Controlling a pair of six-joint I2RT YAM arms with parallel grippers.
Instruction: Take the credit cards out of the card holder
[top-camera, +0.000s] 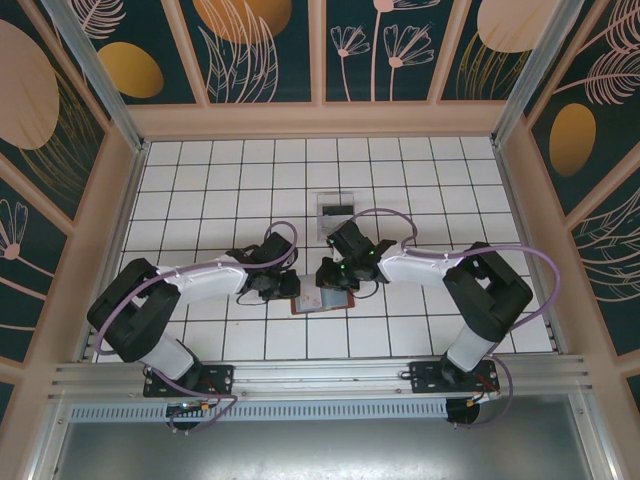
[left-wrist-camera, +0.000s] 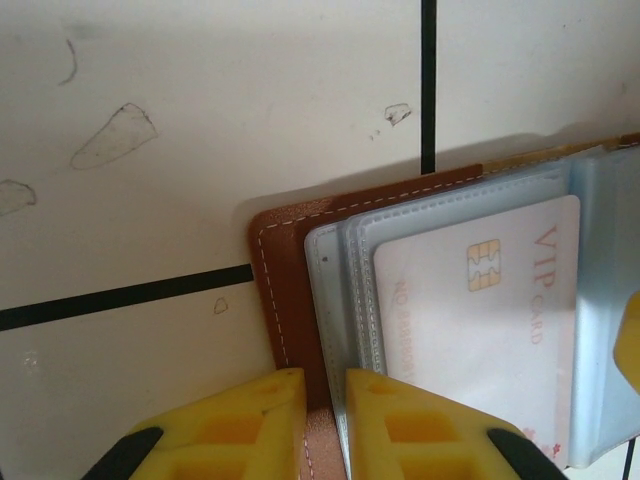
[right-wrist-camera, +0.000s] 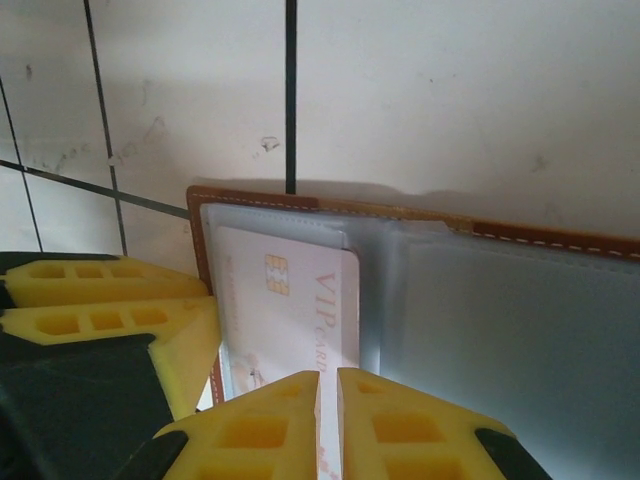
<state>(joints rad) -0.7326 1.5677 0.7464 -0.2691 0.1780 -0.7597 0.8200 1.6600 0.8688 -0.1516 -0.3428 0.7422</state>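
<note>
Left gripper (left-wrist-camera: 325, 392) clenched on the card holder (left-wrist-camera: 287, 262): the brown stitched leather edge runs straight into the slot between its yellow fingers (left-wrist-camera: 255, 425). Just ahead and to its right, clear sleeves (left-wrist-camera: 338, 262) fan off that edge. The top sleeve holds a pale VIP card (left-wrist-camera: 470, 335) with a gold chip; print reads "VIP CARD" plus a faint "NO." line, digits unreadable. Right gripper (right-wrist-camera: 328, 392) nearly closed above the same card's near edge, a pale strip showing between its tips. The card lies ahead and slightly left of it, with the sleeve and brown cover rim beyond. The open grey-blue half of the holder spreads off to its right. The left gripper's fingers sit close on its left, at the holder's edge. Everything rests on a white tiled table (left-wrist-camera: 200, 120) with black grout lines. From overhead both grippers meet nose to nose over the holder. A small clear acrylic stand (top-camera: 335, 214) sits past them, well apart.
</note>
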